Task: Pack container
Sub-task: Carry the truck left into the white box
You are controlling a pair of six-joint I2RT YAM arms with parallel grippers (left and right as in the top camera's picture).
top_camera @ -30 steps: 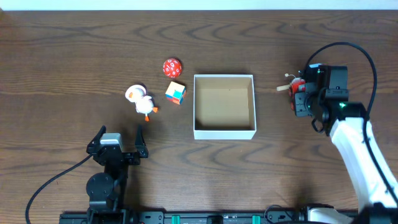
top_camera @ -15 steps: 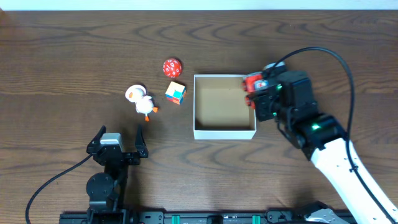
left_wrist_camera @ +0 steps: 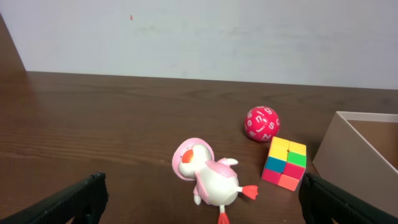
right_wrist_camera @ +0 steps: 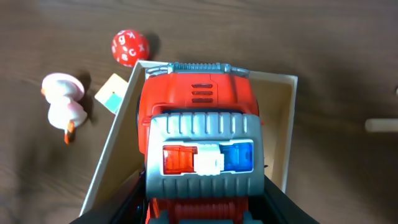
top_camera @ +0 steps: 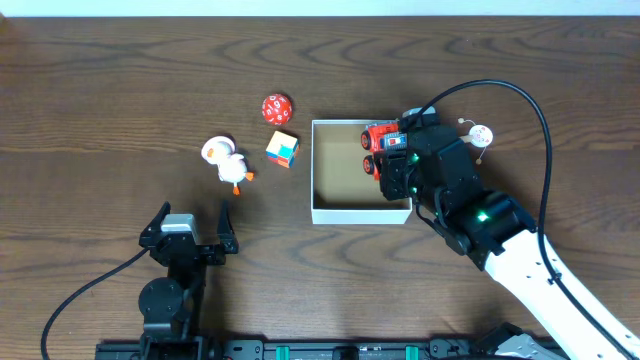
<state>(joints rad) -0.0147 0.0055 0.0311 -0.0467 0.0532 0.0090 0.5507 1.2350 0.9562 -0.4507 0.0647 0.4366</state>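
The container is a square white-walled box with a tan inside, at the table's middle; it also shows in the right wrist view and at the left wrist view's right edge. My right gripper is shut on a red toy truck with red and blue roof lights, held over the box's right side. My left gripper is open and empty near the front edge. A white-and-pink duck, a red numbered ball and a coloured cube lie left of the box.
A small white disc on a wooden stick lies on the table right of the box. In the left wrist view the duck, the ball and the cube lie ahead of the fingers.
My right arm has carried the red truck leftward from the table's right side to over the box. The stick toy stayed on the table. The left arm has not moved.
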